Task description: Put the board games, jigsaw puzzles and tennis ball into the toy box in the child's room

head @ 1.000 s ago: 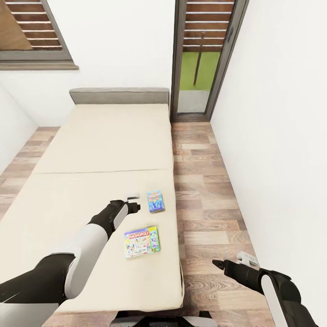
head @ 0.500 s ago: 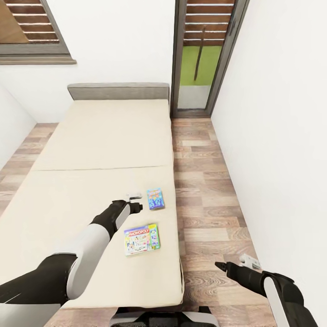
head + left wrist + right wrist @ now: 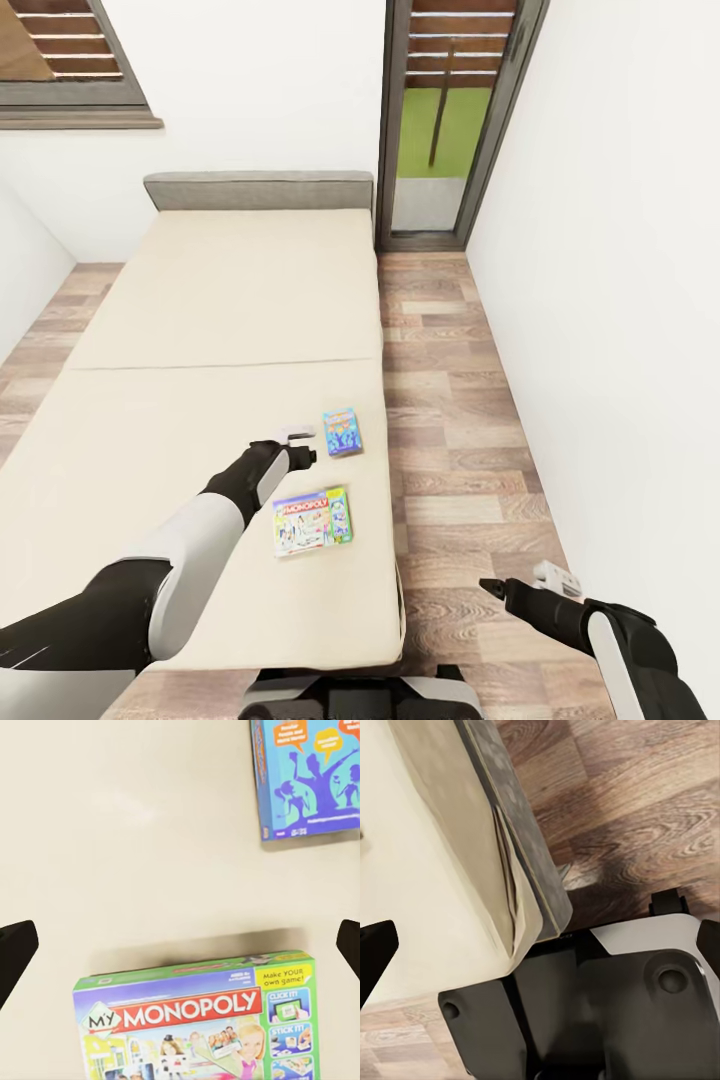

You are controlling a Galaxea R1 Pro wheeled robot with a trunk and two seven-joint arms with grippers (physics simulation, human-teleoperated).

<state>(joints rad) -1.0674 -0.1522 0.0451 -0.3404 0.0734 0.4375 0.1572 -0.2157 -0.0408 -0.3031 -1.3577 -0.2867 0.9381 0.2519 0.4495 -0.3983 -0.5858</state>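
Two board games lie on the beige bed (image 3: 200, 330) near its right edge: a small light blue box (image 3: 342, 431) and, nearer me, a larger green-and-white Monopoly box (image 3: 312, 521). My left gripper (image 3: 303, 446) hovers over the mattress just left of the blue box and beyond the Monopoly box. In the left wrist view it is open (image 3: 180, 949), with the Monopoly box (image 3: 202, 1020) and the blue box (image 3: 307, 776) both below it and nothing between its fingers. My right gripper (image 3: 515, 582) is open and empty over the wood floor, right of the bed.
A grey headboard (image 3: 258, 190) and a white wall close the bed's far end. A tall grey-framed window (image 3: 440, 120) stands beyond the floor strip (image 3: 450, 400), with a white wall on its right. My base (image 3: 607, 1012) sits against the bed's near corner.
The whole picture has shifted a little, so the camera moved. Against the games, my left gripper sits slightly nearer the Monopoly box. Both grippers remain open and empty.
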